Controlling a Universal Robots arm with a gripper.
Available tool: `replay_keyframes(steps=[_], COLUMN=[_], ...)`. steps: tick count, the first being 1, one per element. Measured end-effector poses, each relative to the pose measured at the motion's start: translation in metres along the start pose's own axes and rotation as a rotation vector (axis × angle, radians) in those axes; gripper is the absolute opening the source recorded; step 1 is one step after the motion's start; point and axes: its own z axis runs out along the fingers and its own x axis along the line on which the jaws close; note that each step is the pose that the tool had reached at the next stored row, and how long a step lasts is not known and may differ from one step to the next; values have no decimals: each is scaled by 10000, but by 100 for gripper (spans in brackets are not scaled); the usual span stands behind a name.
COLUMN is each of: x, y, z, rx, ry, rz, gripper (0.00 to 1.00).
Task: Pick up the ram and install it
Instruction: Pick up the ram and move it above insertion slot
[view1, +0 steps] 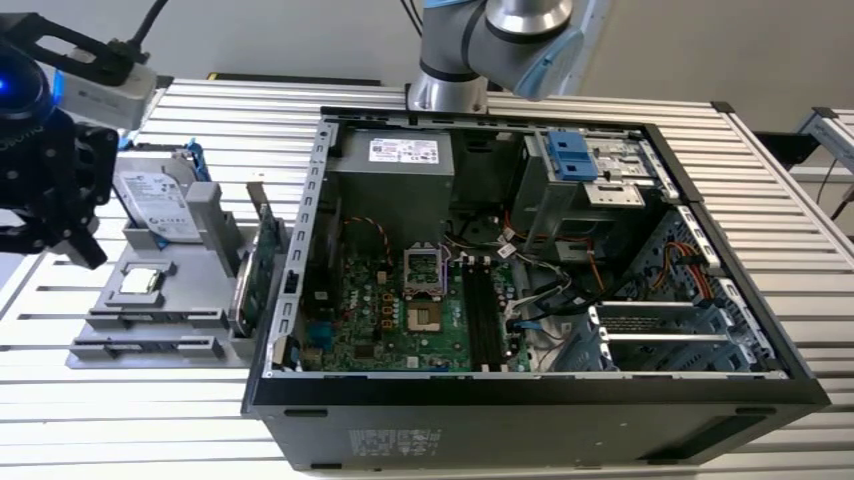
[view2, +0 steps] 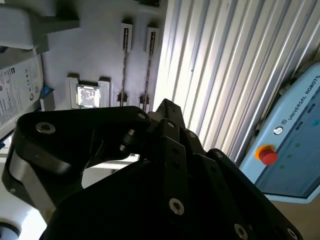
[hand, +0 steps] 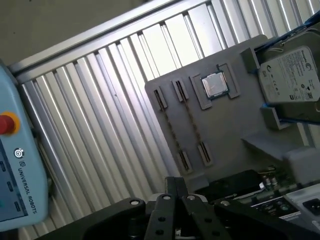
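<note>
My black gripper (view1: 70, 240) hangs at the exterior view's far left, above the grey parts tray (view1: 114, 325). In both wrist views its fingertips (hand: 175, 189) (view2: 167, 107) look pressed together with nothing between them. Two long slot holders (hand: 182, 125) (view2: 136, 65) lie on the tray just past the tips. A thin brownish line runs along each, and I cannot tell whether that is the ram seen edge-on. The open computer case (view1: 534, 390) lies to the exterior view's right, its dark memory slots (view1: 483, 310) beside the processor socket.
On the tray are a silver hard drive in a blue frame (view1: 154, 200) (hand: 290, 80), a square processor chip (view1: 143, 281) (hand: 215, 85) (view2: 88, 95) and an upright green card (view1: 264, 250). A pendant with a red button (view2: 267, 155) lies off the ribbed table.
</note>
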Motion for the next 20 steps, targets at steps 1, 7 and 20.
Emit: replay_keyframes(steps=[1,7,20], x=[0,0,0], y=[0,-1,0], z=[0,0,0], rx=[1,51,163], ry=[-21,-80,-196], rz=[-138,-1220,-3567], gripper=[0,0,0])
